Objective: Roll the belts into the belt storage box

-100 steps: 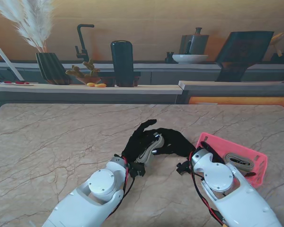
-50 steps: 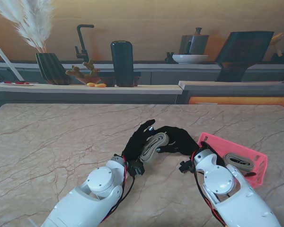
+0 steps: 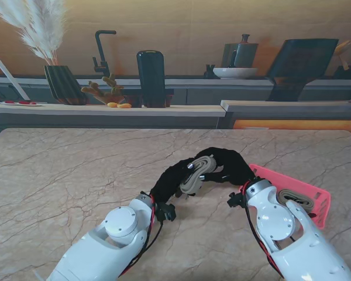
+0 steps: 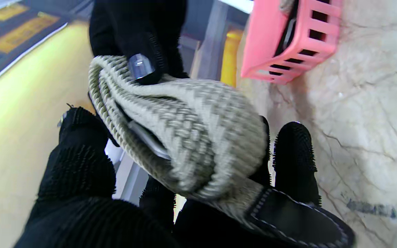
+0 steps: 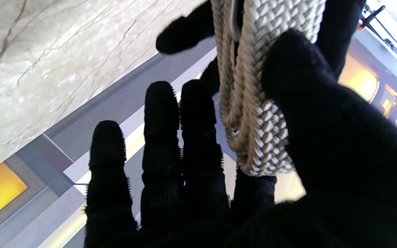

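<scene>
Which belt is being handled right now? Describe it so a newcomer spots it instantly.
On the marble table, find the two black-gloved hands meeting near the middle. The rolled beige woven belt is held up between them, unlike the other rolled belt, which already lies in the pink storage box.

Right hand [image 5: 219, 179] thumb pressed on the rolled woven belt [image 5: 253, 86] — index finger behind it, other fingers [image 5: 160, 137] extended, not touching it. Left hand fingertip [image 5: 184, 32] behind the roll — marble bench [image 5: 64, 51] beyond.
</scene>
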Available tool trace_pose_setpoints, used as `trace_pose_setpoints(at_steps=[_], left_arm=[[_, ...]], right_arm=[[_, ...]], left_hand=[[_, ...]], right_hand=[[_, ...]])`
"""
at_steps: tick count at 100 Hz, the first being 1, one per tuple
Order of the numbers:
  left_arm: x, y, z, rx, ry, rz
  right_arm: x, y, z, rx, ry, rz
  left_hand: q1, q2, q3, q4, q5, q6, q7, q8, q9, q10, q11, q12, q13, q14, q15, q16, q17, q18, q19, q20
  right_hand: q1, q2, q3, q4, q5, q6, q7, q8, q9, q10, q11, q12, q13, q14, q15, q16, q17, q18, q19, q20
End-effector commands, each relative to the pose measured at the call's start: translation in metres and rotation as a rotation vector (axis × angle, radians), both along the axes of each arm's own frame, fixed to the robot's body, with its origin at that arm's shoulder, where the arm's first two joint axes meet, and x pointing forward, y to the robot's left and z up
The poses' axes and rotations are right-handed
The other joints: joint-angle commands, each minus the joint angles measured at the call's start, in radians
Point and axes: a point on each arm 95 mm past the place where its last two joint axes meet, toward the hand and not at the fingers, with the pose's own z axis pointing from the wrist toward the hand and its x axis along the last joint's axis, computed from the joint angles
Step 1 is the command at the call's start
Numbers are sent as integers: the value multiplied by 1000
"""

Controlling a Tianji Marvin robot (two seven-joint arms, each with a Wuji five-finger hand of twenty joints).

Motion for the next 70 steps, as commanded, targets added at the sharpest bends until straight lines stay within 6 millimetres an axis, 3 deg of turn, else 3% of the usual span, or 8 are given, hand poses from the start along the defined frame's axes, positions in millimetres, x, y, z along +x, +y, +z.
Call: trace_pose_setpoints(at_steps=[1,45,70], left_arm=[[0,5,-2,36,-17,-6],[-1,9,0,218,-120,-146],[0,8,1,304,-124,-207]], right_arm=[[1,2,8,18,-15,-12],[12,14,12,-19,-49,-51],[16,27,13,-29,-47,-7]], left_hand=[[-31,-47,-16,35,39,6,-1,17,27,2,21,14,6,-11,-15,-15,-11,17,-12,-5],[-30,-106,8,45,-7,50,-42,22,38,6,28,24,20,-6,-16,-21,-9,30,-22,-5],[80,-29,93,47,-4,41,-5,50,73,-2,80,63,56,-12,44,6,24,17,30,15]], right_hand=[[35,94,163,45,212,-42,478,42,45,18,-2,-5,30,-16,12,-1,-2,18,13,-14],[32,61,199,76,214,0,480,41,37,43,44,-10,20,8,76,19,-8,30,47,-21],[25,63,205,86,207,-1,479,44,27,40,60,-10,13,6,87,20,-14,29,57,-25]])
